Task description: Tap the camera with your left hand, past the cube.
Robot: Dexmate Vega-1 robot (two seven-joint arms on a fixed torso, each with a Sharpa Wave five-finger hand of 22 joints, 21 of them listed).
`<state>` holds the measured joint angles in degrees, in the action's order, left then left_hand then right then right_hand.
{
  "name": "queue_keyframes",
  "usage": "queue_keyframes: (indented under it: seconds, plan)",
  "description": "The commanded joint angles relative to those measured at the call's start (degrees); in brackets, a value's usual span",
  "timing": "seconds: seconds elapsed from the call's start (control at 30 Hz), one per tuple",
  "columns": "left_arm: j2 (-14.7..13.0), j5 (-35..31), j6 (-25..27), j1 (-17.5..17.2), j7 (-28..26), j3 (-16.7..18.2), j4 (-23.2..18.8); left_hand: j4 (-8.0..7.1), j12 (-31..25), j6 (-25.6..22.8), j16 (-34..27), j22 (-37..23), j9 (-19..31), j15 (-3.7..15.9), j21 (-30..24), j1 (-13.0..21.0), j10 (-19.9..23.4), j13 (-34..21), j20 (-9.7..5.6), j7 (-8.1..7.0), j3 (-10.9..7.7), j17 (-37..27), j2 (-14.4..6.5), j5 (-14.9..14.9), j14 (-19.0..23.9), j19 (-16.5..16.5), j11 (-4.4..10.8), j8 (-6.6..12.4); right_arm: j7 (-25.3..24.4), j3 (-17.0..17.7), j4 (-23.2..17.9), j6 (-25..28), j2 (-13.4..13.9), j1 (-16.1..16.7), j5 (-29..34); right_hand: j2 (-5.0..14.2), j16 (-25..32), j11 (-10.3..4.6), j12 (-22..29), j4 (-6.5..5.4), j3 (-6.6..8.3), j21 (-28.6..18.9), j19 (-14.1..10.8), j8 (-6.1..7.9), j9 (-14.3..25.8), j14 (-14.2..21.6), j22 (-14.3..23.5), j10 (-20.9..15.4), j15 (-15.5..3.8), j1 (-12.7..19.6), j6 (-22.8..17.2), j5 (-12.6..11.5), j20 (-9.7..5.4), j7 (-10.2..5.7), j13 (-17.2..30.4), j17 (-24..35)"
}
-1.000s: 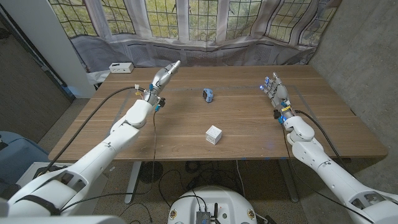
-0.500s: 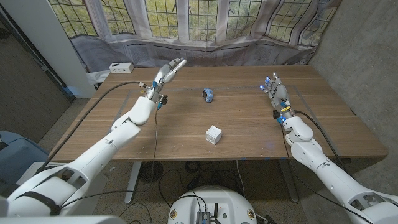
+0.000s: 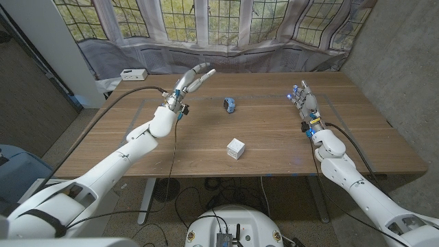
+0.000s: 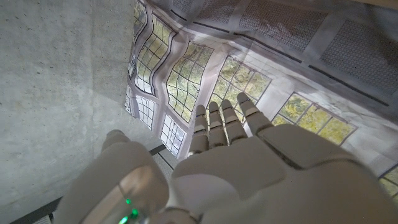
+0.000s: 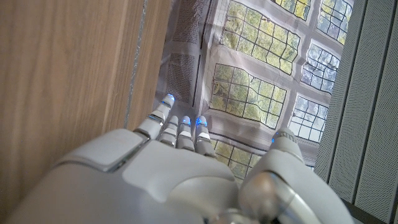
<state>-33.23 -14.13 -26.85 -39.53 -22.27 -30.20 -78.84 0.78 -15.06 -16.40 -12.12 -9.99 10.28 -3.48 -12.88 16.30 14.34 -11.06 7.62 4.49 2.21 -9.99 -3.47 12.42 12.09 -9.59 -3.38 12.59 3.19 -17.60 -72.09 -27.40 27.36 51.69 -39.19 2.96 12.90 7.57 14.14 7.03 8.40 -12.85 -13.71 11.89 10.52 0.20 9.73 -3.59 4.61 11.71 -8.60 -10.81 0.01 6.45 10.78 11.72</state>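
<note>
The wooden table (image 3: 274, 140) spreads out in front of me, its boards running side to side, and behind its far edge hangs a printed backdrop (image 3: 226, 27) of leaded windows with green foliage, with grey wall panels at either side of the room. My left arm (image 3: 116, 161) reaches diagonally over the table, and my left hand (image 3: 193, 77) is raised above the far part of the surface, fingers (image 4: 217, 121) stretched out straight and close beside one another, thumb apart from them, holding nothing. My right hand (image 3: 304, 101) is over the table's other side, well apart from everything, fingers extended and together, palm upright as far as I can tell, also holding nothing. A white box (image 3: 133, 74) sits at the far corner beyond my left hand. The white cube (image 3: 236, 148) stands nearer to me than my left hand and off to its right. The camera (image 3: 230, 105), small and blue, lies just to the right of my left fingertips and a little nearer to me, beyond the cube; it is too small for me to tell its long axis or which way it points.
</note>
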Motion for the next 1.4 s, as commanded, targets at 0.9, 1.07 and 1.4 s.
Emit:
queue_keyframes:
  seconds: [0.9, 1.07, 1.4]
  plan:
    - [-2.7, -17.9, 18.4, 2.6, -3.2, -6.1, -9.9, -0.37, 2.3, -2.9, 1.9, -0.4, 0.2, -1.35, 2.6, -0.7, -3.0, -0.3, 3.53, -1.02, 1.05, -0.5, 0.0, 0.0, -4.7, 6.3, 0.57, -0.48, -3.1, 1.8, -5.1, 0.8, 1.7, 5.2, -0.7, -0.07, -0.3, 0.26, -0.6, 0.10, 0.16, 0.6, 0.2, -0.38, 0.1, -0.3, 0.2, -0.7, 0.57, 0.4, -0.4, 0.0, 0.68, -0.45, 0.1, 0.2]
    - [-3.2, -18.0, 20.6, 3.0, -1.2, -6.5, -11.5, -0.75, 2.7, -4.7, 1.8, -0.4, 0.2, -3.87, 2.4, -1.4, -3.9, -0.4, 3.63, -1.13, 1.49, -0.5, -0.1, 0.1, -6.3, 7.8, -2.10, -0.35, -3.3, 1.8, -5.3, 0.4, 1.9, 5.5, -0.2, -0.06, -0.4, 0.21, -0.6, 0.10, 0.16, 0.7, 0.2, -0.39, 0.1, -0.3, 0.2, -0.7, 0.57, 0.4, -0.4, 0.0, 0.69, -0.50, 0.1, 0.2]
    - [-4.7, -18.8, 27.9, 3.7, 6.0, -7.2, -16.1, -1.13, 3.2, -7.4, 2.0, -0.4, 0.2, -4.46, 2.6, -2.1, -5.5, -0.4, 3.89, 0.50, 2.04, -0.5, 0.0, 0.1, -8.1, 9.8, -2.81, 0.04, -3.9, 2.1, -5.9, 0.3, 1.8, 6.2, -0.4, 0.00, -0.4, 0.24, -0.7, 0.11, 0.20, 0.7, 0.1, -0.41, 0.1, -0.2, 0.2, -0.9, 0.48, 0.4, -0.5, 0.0, 0.64, -0.60, 0.2, 0.2]
